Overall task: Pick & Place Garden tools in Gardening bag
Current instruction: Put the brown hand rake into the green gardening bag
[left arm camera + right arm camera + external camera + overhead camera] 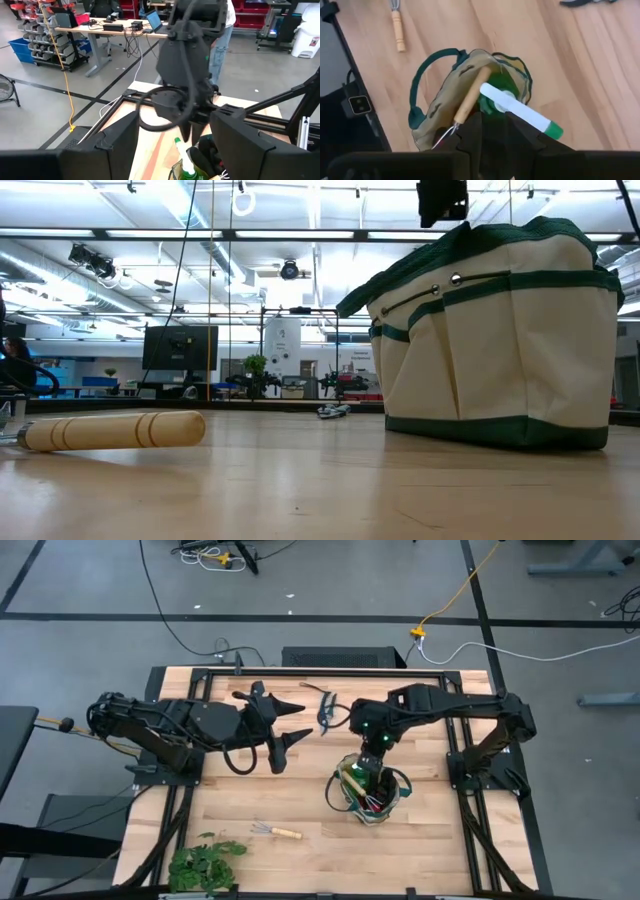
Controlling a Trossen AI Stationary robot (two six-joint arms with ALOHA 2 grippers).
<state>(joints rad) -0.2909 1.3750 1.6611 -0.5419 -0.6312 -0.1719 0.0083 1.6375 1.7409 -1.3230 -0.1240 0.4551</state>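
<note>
Left hand at 9 o'clock, fingers spread, empty. One hand rake on the surface at 7 o'clock; one pruning shears at 12. Right hand over the gardening bag, fingers narrowly parted, grip unclear. Inside: one spray bottle, one rake.

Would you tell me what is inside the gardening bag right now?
Inside the gardening bag: a wooden-handled hand rake and the green spray bottle poking out. The right gripper above hides anything deeper.
</note>
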